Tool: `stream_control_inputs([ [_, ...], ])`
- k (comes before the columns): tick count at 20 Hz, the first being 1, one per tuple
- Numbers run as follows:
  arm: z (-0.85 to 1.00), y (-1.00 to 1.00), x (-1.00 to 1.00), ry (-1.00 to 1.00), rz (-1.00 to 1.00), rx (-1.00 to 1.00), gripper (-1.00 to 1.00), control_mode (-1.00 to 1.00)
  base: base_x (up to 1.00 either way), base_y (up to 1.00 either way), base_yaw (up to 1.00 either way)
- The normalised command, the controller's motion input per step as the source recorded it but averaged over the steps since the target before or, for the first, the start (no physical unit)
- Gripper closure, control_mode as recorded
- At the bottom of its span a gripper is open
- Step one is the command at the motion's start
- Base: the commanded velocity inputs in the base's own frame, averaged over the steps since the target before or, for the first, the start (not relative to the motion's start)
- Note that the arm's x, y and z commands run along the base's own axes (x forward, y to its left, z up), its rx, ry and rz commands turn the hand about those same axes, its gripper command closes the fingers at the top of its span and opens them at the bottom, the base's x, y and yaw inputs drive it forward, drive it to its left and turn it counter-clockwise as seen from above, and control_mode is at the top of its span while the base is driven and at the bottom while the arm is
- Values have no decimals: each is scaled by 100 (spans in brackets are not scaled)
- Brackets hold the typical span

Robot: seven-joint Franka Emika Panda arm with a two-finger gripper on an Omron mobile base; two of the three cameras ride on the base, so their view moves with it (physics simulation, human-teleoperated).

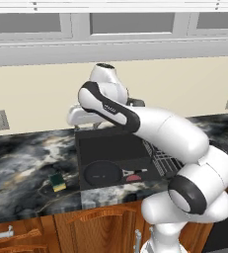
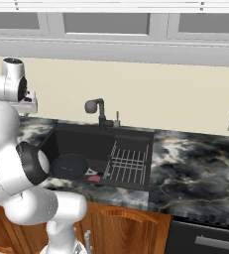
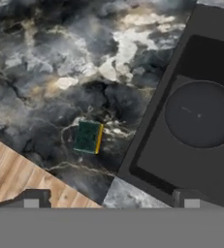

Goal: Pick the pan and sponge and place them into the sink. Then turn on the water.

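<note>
Left base view: the black pan (image 1: 102, 173) lies flat in the sink (image 1: 88, 143) at centre, beside a red drain piece (image 1: 133, 177); the yellow, green-topped sponge (image 1: 58, 182) sits on the marble counter (image 1: 21, 158) at lower left.

Right base view: a wire rack (image 2: 128, 165) fills the sink's right half, faucet (image 2: 98, 111) behind.

Hand view: the gripper (image 3: 111, 198) hangs wide open and empty above the sponge, left of centre.

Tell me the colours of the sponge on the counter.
The sponge has a dark green top over a yellow body, clearest in the hand view.
</note>
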Motion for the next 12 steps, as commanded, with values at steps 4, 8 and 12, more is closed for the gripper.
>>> stream_control_inputs([
  [4,-52,17,-48,0,19,-1,-100,-100,0,0,0],
  [8,-77,15,-33,0,19,-2,-100,-100,0,0,0],
  [12,-61,18,-26,0,17,-2,-100,-100,0,0,0],
])
